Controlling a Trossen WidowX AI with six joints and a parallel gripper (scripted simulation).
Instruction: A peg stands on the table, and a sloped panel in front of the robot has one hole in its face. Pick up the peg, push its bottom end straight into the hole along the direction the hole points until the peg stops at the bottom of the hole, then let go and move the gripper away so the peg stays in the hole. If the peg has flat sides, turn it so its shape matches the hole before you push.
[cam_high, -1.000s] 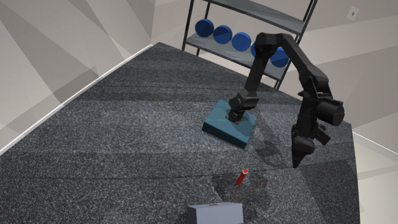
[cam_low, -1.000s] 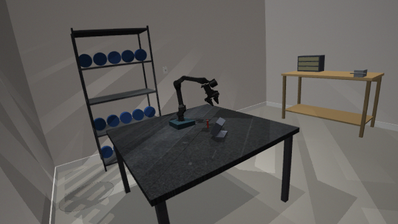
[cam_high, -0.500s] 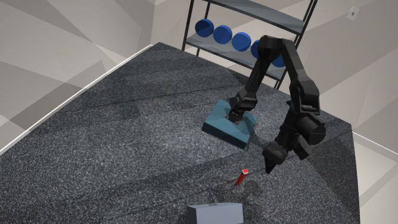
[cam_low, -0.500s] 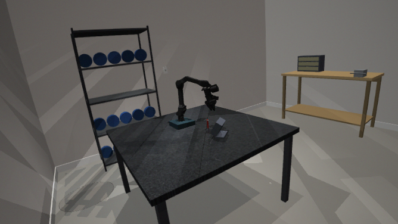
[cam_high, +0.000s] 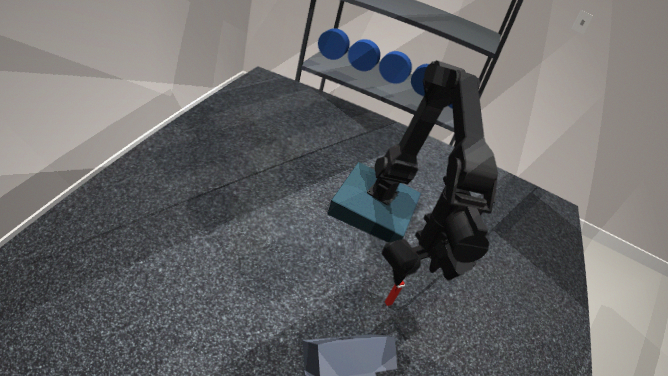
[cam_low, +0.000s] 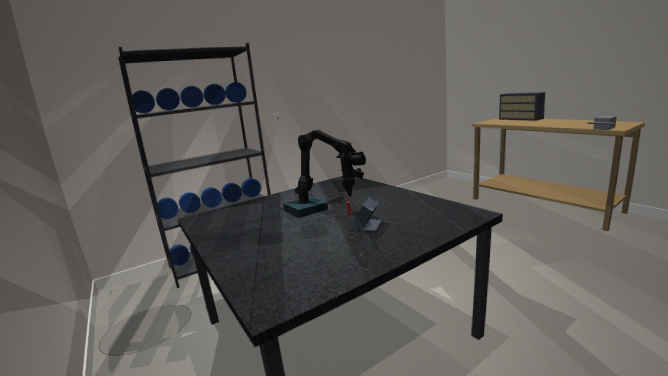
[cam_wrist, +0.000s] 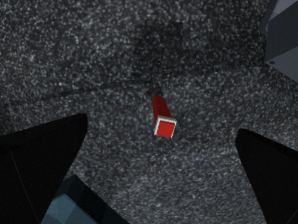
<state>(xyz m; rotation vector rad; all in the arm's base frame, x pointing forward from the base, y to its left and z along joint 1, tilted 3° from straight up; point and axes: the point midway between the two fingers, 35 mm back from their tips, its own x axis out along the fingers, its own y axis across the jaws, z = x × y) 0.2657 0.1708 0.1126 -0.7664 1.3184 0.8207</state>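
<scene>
Now | I have the end effector (cam_wrist: 160, 143) spread wide, gripping nothing, poised straight above 1 upright red peg (cam_wrist: 164, 121) on the table (cam_high: 200, 240) | fingers straddle it for descent | panel (cam_high: 350, 352) near.

The red peg (cam_high: 394, 293) stands on the table (cam_high: 150, 240), the wide-open gripper (cam_high: 401, 280) just above it (grey panel (cam_high: 350, 355) nearby).
</scene>
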